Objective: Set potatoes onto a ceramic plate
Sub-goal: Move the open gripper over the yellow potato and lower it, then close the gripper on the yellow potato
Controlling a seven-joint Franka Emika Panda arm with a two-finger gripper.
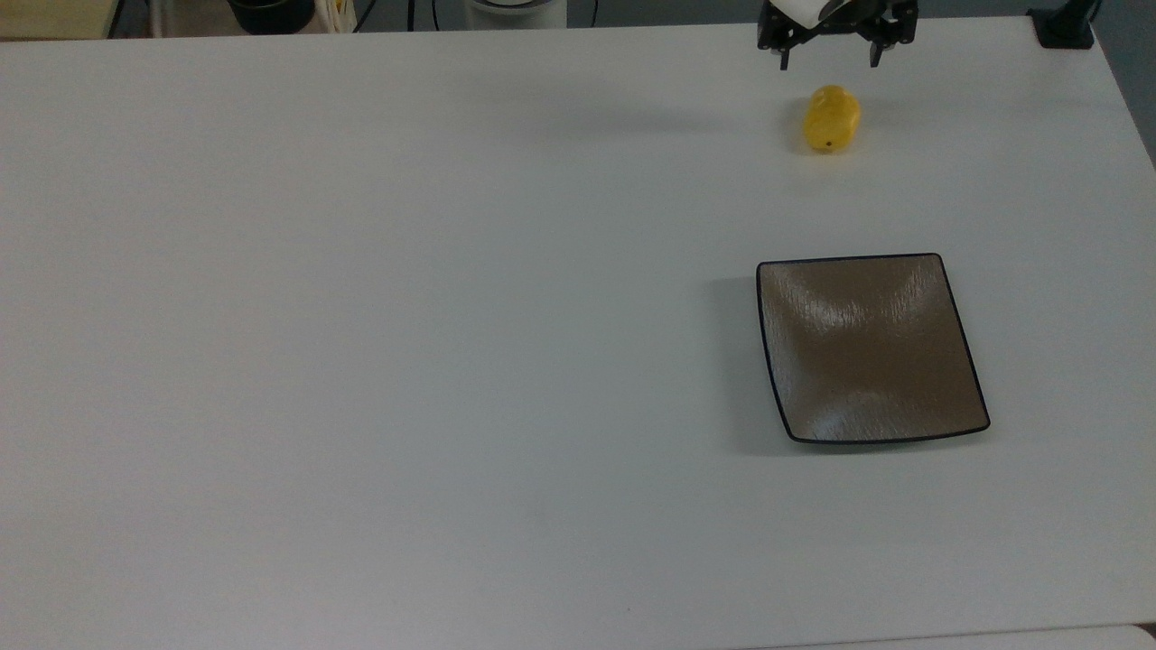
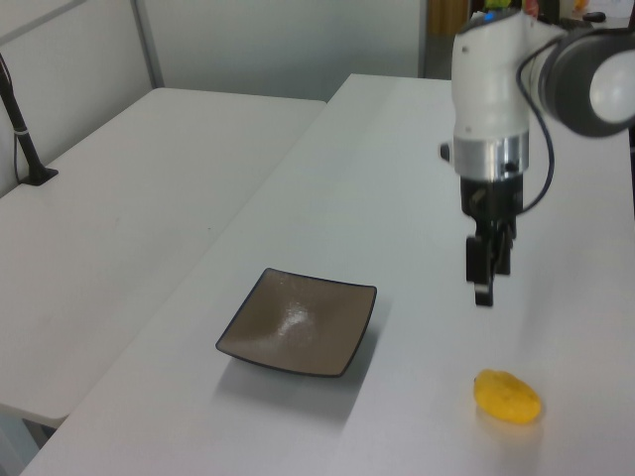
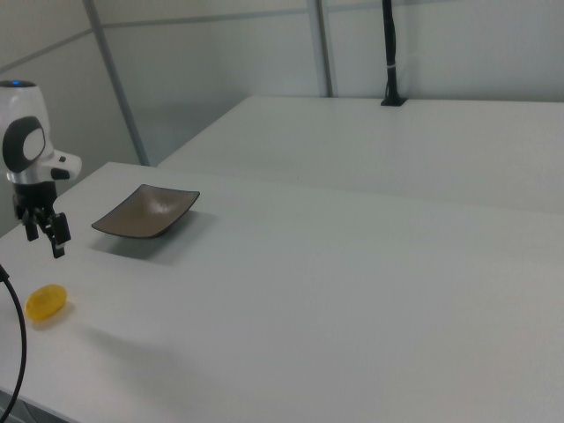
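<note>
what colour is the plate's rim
Thin and dark, nearly black, around the brown-grey plate; clearest in the top view.

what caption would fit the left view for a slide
Panda arm's open pincer hovers above the table, short of the yellow potato; the square ceramic plate sits empty to the left view's left.

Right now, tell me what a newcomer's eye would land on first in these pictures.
The bright yellow potato stands out first, lying alone on the white table near the top view's upper right. Just above it there, the gripper hangs with its fingers open, not touching it. Next is the square brown plate, bare, at the top view's lower right, well apart from the potato.
</note>
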